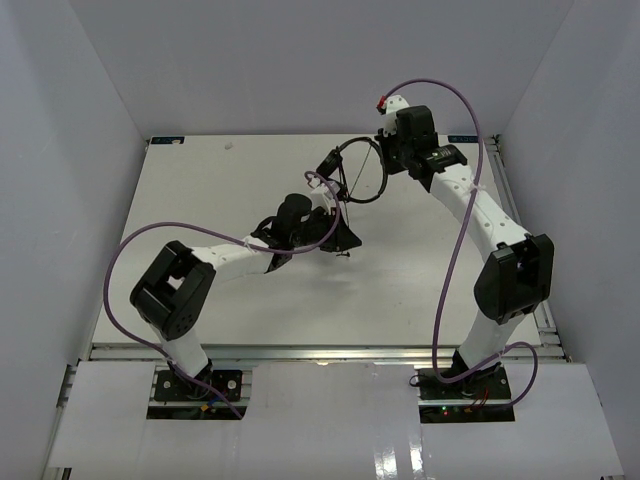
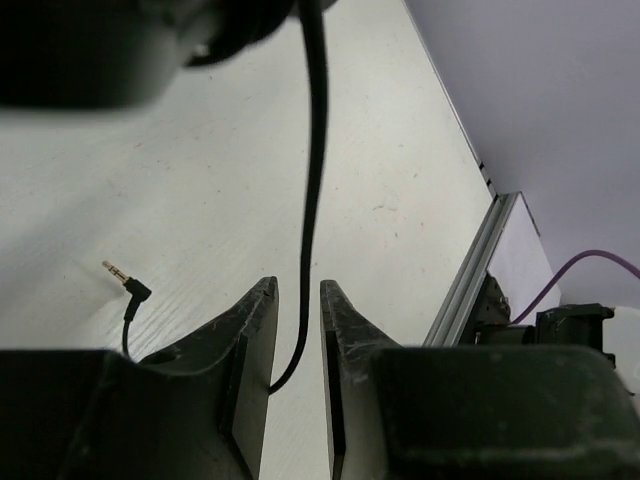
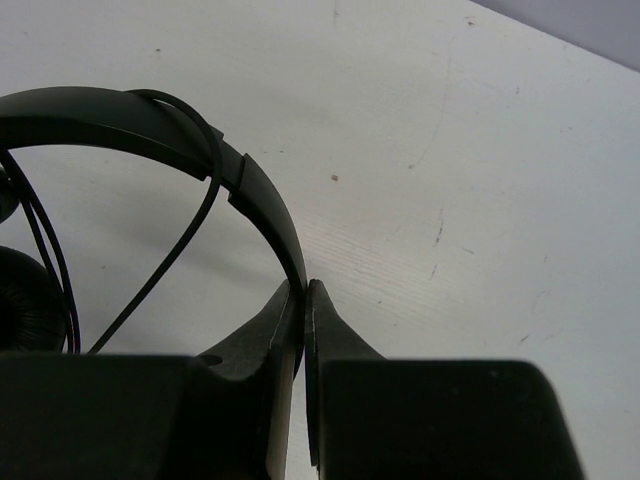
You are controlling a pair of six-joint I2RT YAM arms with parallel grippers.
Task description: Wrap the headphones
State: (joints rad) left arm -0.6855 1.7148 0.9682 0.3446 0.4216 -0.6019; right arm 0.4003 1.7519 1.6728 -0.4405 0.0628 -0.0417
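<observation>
Pale walls box in a white desk [image 1: 200,200], bare except for what the two arms are working on. The headphones [image 3: 260,200] sit toward its far side, right of centre, between the two grippers.

They look light and springy. The thin headband [image 3: 120,112] is the stiff part and the sound place to hold. The right gripper [image 3: 303,300] is clamped tight on it near the middle, with a round earcup [image 3: 25,300] hanging off to the side. The padding would likely squash and slip if pinched.

The cord [image 2: 318,150] is limp, thin and smooth. Some of it crosses the headband already. It runs down between the fingers of the left gripper [image 2: 298,300], which stands slightly parted around it without pinching. A cord like this probably slides through a loose hold and kinks under a hard one, so it is best guided near its free length. Its plug [image 2: 128,282] hangs in the air just beside that gripper.

A purple cable [image 1: 325,185] loops close by the headphones and could snag the cord.
</observation>
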